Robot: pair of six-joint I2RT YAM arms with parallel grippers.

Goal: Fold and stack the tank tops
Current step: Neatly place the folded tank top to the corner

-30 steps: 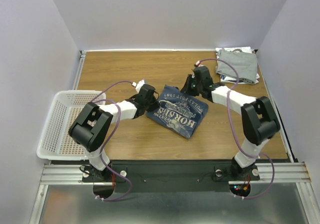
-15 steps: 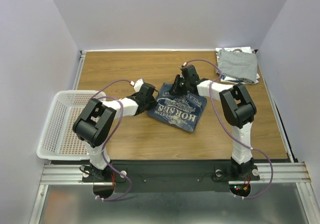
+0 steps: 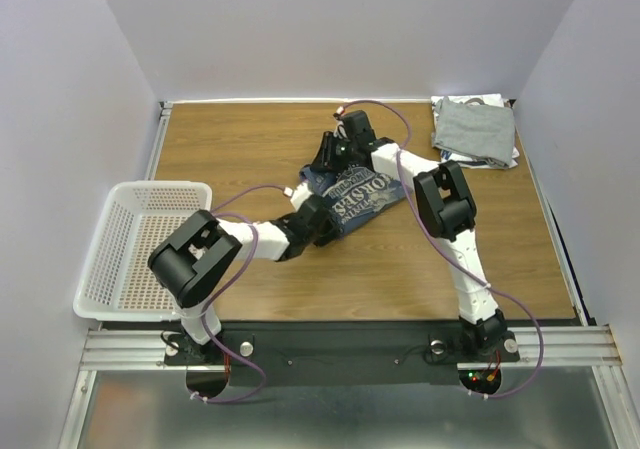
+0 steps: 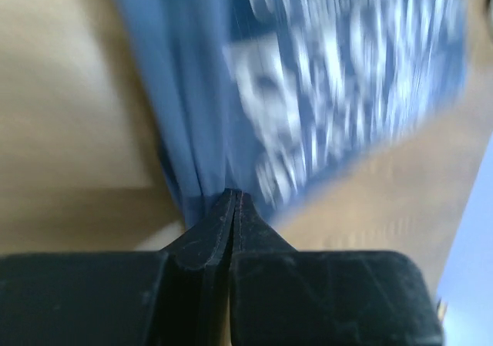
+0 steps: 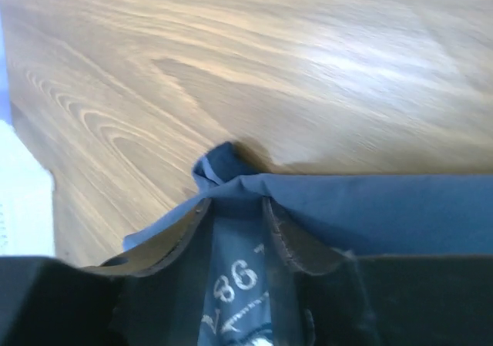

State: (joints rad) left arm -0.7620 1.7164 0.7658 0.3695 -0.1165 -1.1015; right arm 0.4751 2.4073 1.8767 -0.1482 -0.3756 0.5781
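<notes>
Two tools are stretching one slate-blue tank top (image 3: 360, 195) on the worktop (image 3: 230, 139), likely for folding: left tool (image 4: 233, 197) is clamping its near edge; right tool (image 5: 235, 202) is cradling its far edge, grip unclear.

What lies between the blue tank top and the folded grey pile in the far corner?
Top view: bare table, with the right arm passing over that stretch.

Matt cloth tank top (image 3: 355, 197); glossy wood table (image 3: 240, 144).
</notes>
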